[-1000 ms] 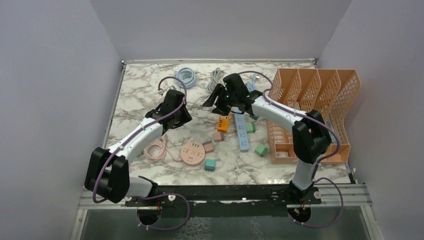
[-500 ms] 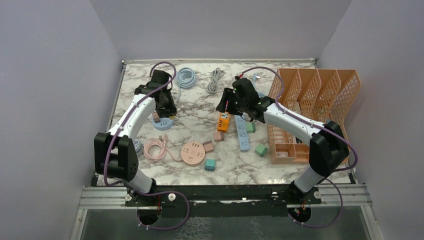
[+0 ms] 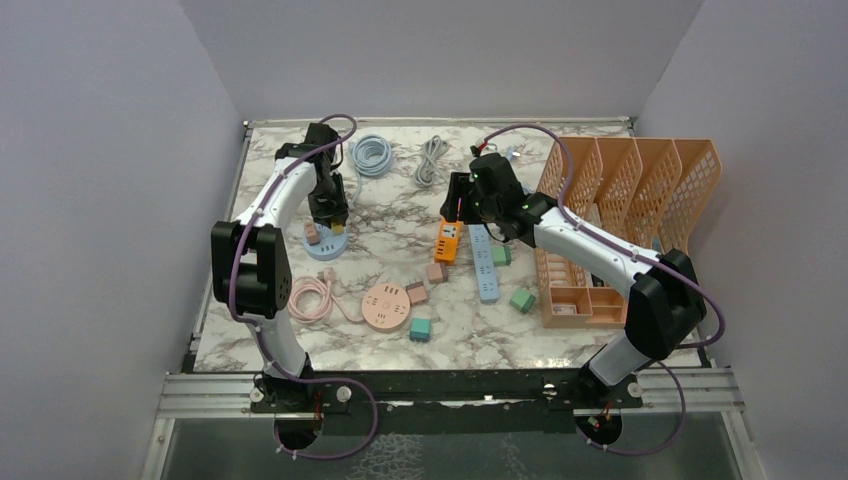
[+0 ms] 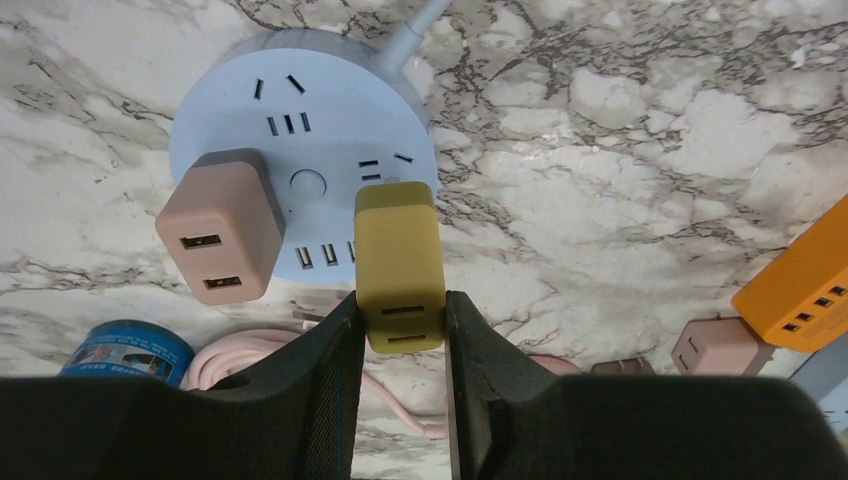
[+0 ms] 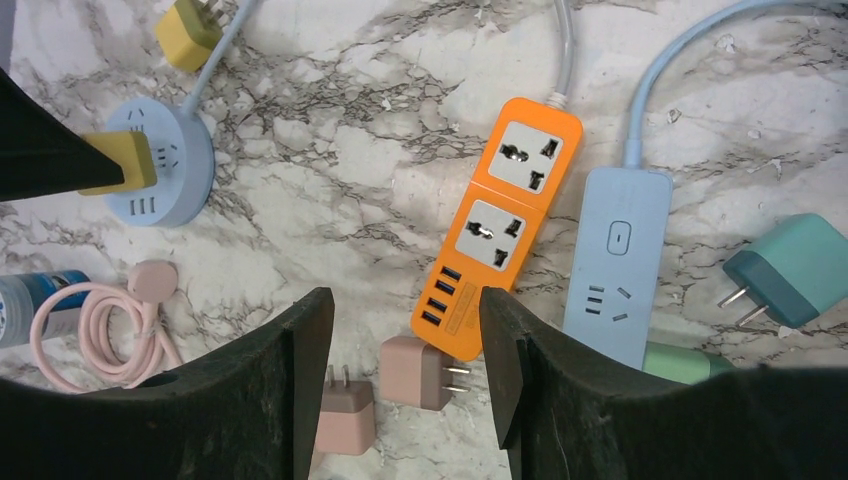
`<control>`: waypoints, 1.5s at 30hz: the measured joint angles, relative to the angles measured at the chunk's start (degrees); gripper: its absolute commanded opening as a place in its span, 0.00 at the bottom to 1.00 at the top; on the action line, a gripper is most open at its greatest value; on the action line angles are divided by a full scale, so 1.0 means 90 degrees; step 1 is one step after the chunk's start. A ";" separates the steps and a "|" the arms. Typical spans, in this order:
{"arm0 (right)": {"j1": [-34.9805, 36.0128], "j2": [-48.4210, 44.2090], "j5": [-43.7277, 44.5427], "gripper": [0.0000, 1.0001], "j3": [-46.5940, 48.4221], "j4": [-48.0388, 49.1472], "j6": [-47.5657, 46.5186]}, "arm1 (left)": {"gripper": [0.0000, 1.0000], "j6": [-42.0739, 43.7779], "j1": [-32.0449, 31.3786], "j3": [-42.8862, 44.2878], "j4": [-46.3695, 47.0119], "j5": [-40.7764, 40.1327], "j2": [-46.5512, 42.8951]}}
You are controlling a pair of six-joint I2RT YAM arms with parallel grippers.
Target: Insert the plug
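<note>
The plug [image 4: 398,255], a yellow block, is held clamped between the fingers of the left gripper [image 4: 400,312]. Its front end is set against the face of the round socket [image 4: 250,95], just beside a pair of slots near the rim. Whether the prongs have entered cannot be told, since they are hidden under the plug's body. A pink adapter [image 4: 218,225] is seated in the same socket, just beside the plug and not touching it.

Compared with a second ago, the left gripper has been shifted a little further to the left. The socket, then hidden beneath the arm, is now uncovered in the top view. Since half a second ago the gripper has been kept over the socket, with the elbow drawn away from the left edge.

The right gripper [image 5: 405,310] is held open, gripping nothing, above the far end of the orange strip [image 5: 505,215], with the blue strip [image 5: 618,265] alongside. Over the last second it has been shifted a little to the right, from left of the orange strip to above it. The loose items on the table are seen unmoved.
</note>
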 measured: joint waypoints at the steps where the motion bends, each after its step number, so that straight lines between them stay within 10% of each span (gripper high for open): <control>1: 0.0000 0.0002 0.0012 0.55 0.0000 -0.0002 -0.0029 | 0.00 0.0039 0.0007 0.0027 -0.0044 0.0007 0.0075; 45: 0.0000 0.0002 0.0338 0.54 0.0000 -0.0007 -0.0253 | 0.00 -0.0100 0.0551 0.0639 -0.0340 0.0423 0.1107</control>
